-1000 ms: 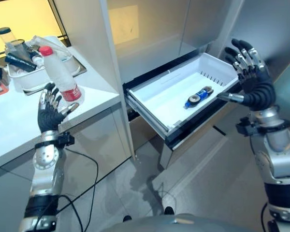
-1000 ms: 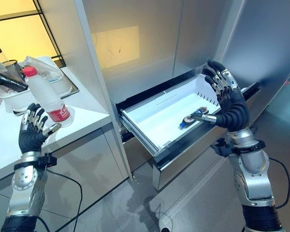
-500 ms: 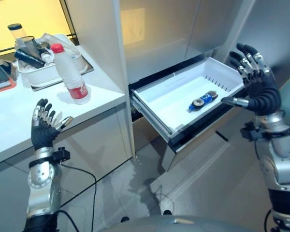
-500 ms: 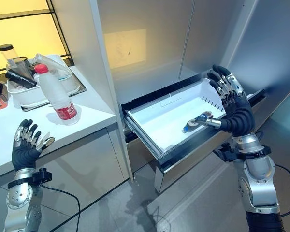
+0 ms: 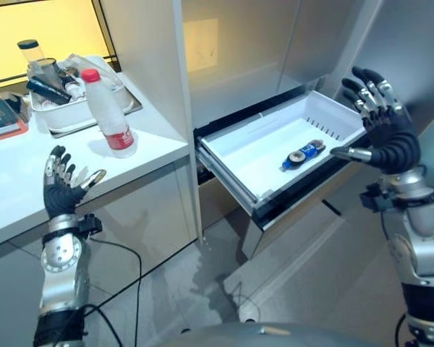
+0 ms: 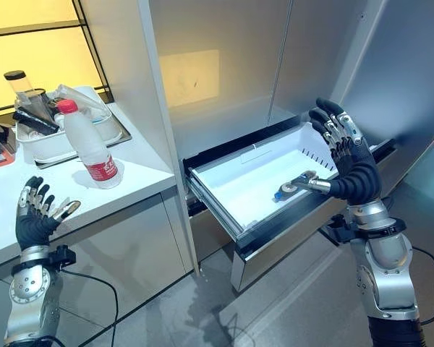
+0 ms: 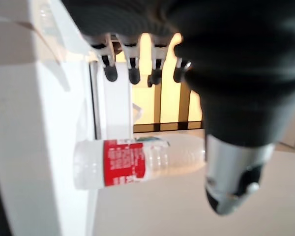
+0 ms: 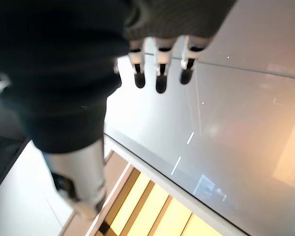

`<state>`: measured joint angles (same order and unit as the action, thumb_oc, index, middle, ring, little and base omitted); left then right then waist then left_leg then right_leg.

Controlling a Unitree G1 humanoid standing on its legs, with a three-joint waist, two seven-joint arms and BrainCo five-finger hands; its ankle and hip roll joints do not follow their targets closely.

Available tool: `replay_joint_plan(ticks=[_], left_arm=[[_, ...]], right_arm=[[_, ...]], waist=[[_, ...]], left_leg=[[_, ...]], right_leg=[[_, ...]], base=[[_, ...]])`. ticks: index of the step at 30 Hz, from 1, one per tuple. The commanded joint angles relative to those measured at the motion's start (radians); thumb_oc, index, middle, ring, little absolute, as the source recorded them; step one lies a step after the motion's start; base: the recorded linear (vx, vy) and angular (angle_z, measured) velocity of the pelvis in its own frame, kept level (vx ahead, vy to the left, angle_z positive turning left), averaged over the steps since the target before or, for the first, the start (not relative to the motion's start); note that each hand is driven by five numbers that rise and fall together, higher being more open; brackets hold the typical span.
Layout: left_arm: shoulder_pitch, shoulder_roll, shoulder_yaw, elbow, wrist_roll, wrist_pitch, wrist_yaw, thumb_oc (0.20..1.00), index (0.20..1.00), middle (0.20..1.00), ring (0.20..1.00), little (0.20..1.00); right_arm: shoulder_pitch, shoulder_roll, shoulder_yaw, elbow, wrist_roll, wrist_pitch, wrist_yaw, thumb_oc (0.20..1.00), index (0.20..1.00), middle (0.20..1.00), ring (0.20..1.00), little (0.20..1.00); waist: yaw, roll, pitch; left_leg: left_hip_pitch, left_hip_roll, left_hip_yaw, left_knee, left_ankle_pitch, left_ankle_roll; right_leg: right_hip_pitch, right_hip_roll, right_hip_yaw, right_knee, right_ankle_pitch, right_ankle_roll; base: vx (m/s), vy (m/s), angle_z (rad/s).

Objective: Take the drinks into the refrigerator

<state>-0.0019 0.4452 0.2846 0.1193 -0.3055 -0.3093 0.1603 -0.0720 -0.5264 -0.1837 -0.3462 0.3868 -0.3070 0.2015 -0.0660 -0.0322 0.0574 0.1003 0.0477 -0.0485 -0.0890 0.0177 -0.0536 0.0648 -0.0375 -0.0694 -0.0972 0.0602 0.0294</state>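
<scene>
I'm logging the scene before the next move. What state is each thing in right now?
Refrigerator drawer: pulled open.
Small blue bottle: lying on its side in the drawer.
Red-capped water bottle: upright on the white counter, capped, unheld.
White tray: on the counter, holding clutter.
Left hand: open, empty, raised near the counter edge.
Right hand: open, empty, beside the drawer.
</scene>
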Motion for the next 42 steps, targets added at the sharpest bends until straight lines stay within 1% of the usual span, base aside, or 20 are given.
replay_joint_plan(ticks=[1,6,10,14,19,27,36,42], left_arm=[[-0.156,0.106,-0.037,0.090,0.010,-0.023,0.016,1.000,1.000,1.000,1.000,1.000],[-0.216,0.159,-0.061,0.131,0.057,-0.006,0.029,1.000,1.000,1.000,1.000,1.000],[-0.246,0.169,-0.072,0.172,0.045,0.000,0.032,1.000,1.000,1.000,1.000,1.000],[-0.281,0.191,-0.109,0.217,0.067,0.019,0.022,1.000,1.000,1.000,1.000,1.000],[-0.279,0.171,-0.127,0.232,0.055,0.033,-0.008,1.000,1.000,1.000,1.000,1.000],[-0.263,0.141,-0.136,0.262,0.047,0.043,-0.022,1.000,1.000,1.000,1.000,1.000],[-0.249,0.095,-0.128,0.279,-0.012,0.044,-0.019,1.000,1.000,1.000,1.000,1.000],[-0.256,0.087,-0.138,0.273,-0.020,0.046,-0.024,1.000,1.000,1.000,1.000,1.000]], right_arm=[[-0.033,0.013,-0.008,-0.044,0.049,-0.017,0.006,1.000,1.000,1.000,1.000,1.000],[-0.037,0.002,0.000,-0.048,0.064,-0.008,0.016,1.000,1.000,1.000,1.000,1.000],[-0.033,0.000,0.004,-0.055,0.069,-0.006,0.023,1.000,1.000,1.000,1.000,1.000],[-0.035,-0.006,0.012,-0.060,0.081,-0.004,0.029,1.000,1.000,1.000,1.000,1.000],[-0.034,-0.006,0.008,-0.072,0.088,0.002,0.038,1.000,1.000,1.000,1.000,1.000],[-0.041,-0.006,0.005,-0.090,0.097,0.004,0.047,1.000,1.000,1.000,1.000,1.000],[-0.053,-0.013,0.009,-0.109,0.107,0.007,0.057,1.000,1.000,1.000,1.000,1.000],[-0.053,-0.015,0.004,-0.108,0.109,0.005,0.058,1.000,1.000,1.000,1.000,1.000]], waist=[[-0.025,-0.028,-0.002],[-0.038,-0.022,-0.002],[-0.043,-0.020,-0.004],[-0.053,-0.016,-0.005],[-0.057,-0.017,-0.007],[-0.060,-0.017,-0.009],[-0.064,-0.018,-0.012],[-0.065,-0.023,-0.015]], left_leg=[[0.059,-0.023,-0.017,0.035,-0.135,0.049],[0.064,-0.020,-0.012,0.034,-0.137,0.046],[0.069,-0.019,-0.008,0.031,-0.137,0.045],[0.074,-0.018,-0.004,0.031,-0.138,0.043],[0.077,-0.018,-0.002,0.034,-0.140,0.043],[0.079,-0.015,0.003,0.040,-0.144,0.043],[0.082,-0.013,0.016,0.058,-0.156,0.043],[0.081,-0.013,0.016,0.064,-0.158,0.041]], right_leg=[[0.079,-0.036,-0.035,0.098,-0.188,0.045],[0.077,-0.036,-0.032,0.103,-0.191,0.045],[0.079,-0.034,-0.030,0.102,-0.191,0.045],[0.080,-0.033,-0.023,0.102,-0.191,0.046],[0.083,-0.031,-0.019,0.099,-0.191,0.045],[0.084,-0.029,-0.010,0.102,-0.191,0.042],[0.082,-0.024,0.001,0.114,-0.199,0.037],[0.083,-0.021,0.003,0.114,-0.200,0.035]], base=[[0.00,0.000,0.00],[0.00,-0.003,-0.02],[0.00,0.000,0.00],[0.00,0.000,0.00],[0.00,0.000,0.00],[0.00,0.000,0.00],[0.00,-0.002,-0.01],[0.00,-0.005,-0.04]])
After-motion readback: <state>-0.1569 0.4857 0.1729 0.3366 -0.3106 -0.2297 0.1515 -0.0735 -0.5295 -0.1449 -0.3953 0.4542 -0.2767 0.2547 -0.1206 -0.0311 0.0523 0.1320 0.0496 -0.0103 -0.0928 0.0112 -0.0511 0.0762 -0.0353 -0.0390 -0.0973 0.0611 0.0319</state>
